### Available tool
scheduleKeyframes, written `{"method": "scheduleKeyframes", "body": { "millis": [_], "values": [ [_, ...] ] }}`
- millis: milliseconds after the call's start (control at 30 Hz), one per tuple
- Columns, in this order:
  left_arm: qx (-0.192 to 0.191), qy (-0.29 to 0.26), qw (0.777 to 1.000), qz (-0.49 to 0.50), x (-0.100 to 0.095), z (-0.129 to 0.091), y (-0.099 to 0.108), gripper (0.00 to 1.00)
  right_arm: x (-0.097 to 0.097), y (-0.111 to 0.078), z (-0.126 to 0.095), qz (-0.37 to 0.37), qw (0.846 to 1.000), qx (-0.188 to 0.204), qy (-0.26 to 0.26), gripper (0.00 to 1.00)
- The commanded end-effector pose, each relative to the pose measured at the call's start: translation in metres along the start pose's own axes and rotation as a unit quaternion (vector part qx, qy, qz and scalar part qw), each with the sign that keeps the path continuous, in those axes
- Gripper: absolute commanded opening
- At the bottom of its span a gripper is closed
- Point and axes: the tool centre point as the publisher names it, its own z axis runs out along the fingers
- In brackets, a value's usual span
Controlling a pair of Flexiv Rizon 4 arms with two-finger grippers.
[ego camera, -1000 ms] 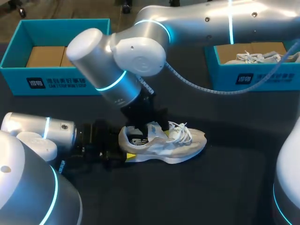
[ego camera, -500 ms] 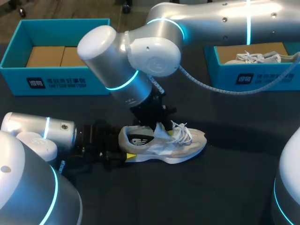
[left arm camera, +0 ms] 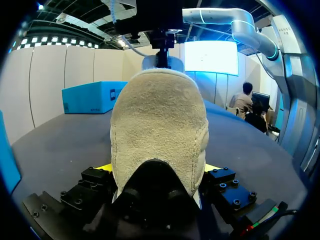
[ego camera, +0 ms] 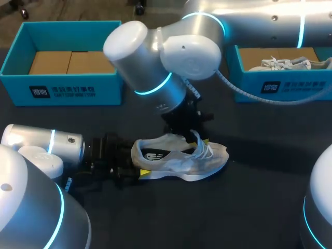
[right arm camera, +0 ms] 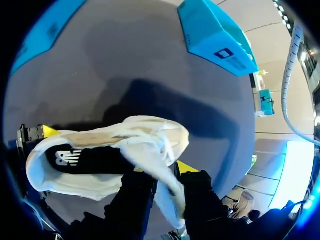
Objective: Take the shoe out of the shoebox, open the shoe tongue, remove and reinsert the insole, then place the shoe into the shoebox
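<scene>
Right now the right gripper (right arm camera: 159,172) is clamped on the tongue (right arm camera: 145,155), which runs up between its two fingers, pulled clear of the laces. It hangs just above the shoe (ego camera: 181,158) at mid-length, with the arm coming in from the far right.

Left gripper (left arm camera: 157,170) is clenched on the heel: yellow tips sit against both sides of the suede heel cup, and the shoe points straight away from it.

Shoe is upright on its sole on the dark table (ego camera: 249,207), heel toward the left arm, toe to the right, outside both boxes. Left box (ego camera: 62,91) sits at the far left edge, showing only its cardboard floor. Right box (ego camera: 290,85) at far right holds a second shoe (ego camera: 282,63).
</scene>
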Motion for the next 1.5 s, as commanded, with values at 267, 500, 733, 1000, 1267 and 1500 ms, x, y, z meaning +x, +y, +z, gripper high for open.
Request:
{"method": "scheduleKeyframes", "body": {
  "millis": [267,500,733,1000,1267,1500],
  "values": [
    [-0.001,0.000,1.000,0.000,-0.001,0.000,0.000,0.00,-0.024,0.001,0.013,0.120,0.993,-0.005,0.016,0.22],
    [-0.001,0.000,1.000,0.000,-0.001,0.000,0.000,0.00,-0.033,0.005,0.025,0.125,0.992,-0.009,0.023,0.25],
    [-0.001,0.000,1.000,0.000,-0.001,0.000,0.000,0.00,-0.035,0.008,0.039,0.128,0.991,-0.010,0.031,0.29],
    [-0.001,0.000,1.000,0.000,-0.001,0.000,0.000,0.00,-0.035,0.010,0.056,0.132,0.990,-0.005,0.042,0.29],
    [-0.001,0.000,1.000,0.000,-0.001,0.000,0.000,0.00,-0.032,0.011,0.071,0.131,0.990,0.008,0.054,0.32],
    [-0.001,0.000,1.000,0.000,-0.001,0.000,0.000,0.00,-0.027,0.013,0.071,0.126,0.990,0.016,0.061,0.36]
  ]
}}
